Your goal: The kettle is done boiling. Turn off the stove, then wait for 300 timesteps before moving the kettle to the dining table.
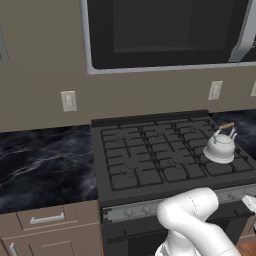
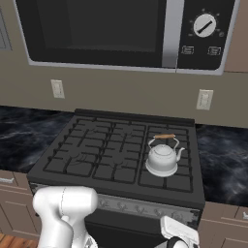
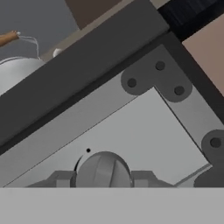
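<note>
hand [image 3: 103, 180]: fingers pinch a round knob [image 3: 103, 168] on the stove's [image 1: 150, 155] silver front strip | kettle [image 2: 162, 157]: upright on the stove's right-hand grate, near the front

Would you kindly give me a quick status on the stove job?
Gripper shut on stove knob. Kettle on stove, front right grate. Nothing in the way.
</note>
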### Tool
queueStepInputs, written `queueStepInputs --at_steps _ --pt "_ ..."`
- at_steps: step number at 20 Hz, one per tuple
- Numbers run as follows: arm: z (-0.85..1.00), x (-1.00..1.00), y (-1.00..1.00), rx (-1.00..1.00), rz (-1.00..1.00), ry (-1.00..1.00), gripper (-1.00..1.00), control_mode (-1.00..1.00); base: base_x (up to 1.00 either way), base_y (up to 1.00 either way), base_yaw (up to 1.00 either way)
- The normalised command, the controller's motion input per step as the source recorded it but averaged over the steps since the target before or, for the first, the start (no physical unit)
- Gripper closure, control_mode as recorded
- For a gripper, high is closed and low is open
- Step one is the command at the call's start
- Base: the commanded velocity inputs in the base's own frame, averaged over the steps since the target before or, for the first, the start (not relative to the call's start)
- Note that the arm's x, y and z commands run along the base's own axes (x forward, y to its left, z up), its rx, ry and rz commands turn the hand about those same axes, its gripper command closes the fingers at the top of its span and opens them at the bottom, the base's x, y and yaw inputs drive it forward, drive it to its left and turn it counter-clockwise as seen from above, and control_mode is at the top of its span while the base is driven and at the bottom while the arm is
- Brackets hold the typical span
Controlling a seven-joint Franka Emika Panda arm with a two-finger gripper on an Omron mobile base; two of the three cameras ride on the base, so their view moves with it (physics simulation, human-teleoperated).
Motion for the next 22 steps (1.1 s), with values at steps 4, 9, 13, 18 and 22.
queueStepInputs --at_steps 4,9,13,18,22 --pt "-0.14 -0.01 0.00 0.15 0.00 0.00 1.00 -1.00 0.00 0.00 0.00" --pt "-0.14 -0.02 0.00 0.14 0.00 0.00 1.00 -1.00 0.00 0.00 0.00" --pt "-0.13 -0.02 0.00 0.15 0.00 0.00 1.00 -1.00 0.00 0.00 0.00" --pt "-0.13 0.00 0.00 0.14 0.00 0.00 1.00 -1.00 0.00 0.00 0.00" --pt "-0.13 -0.01 0.00 0.15 0.00 0.00 1.00 -1.00 0.00 0.00 0.00"
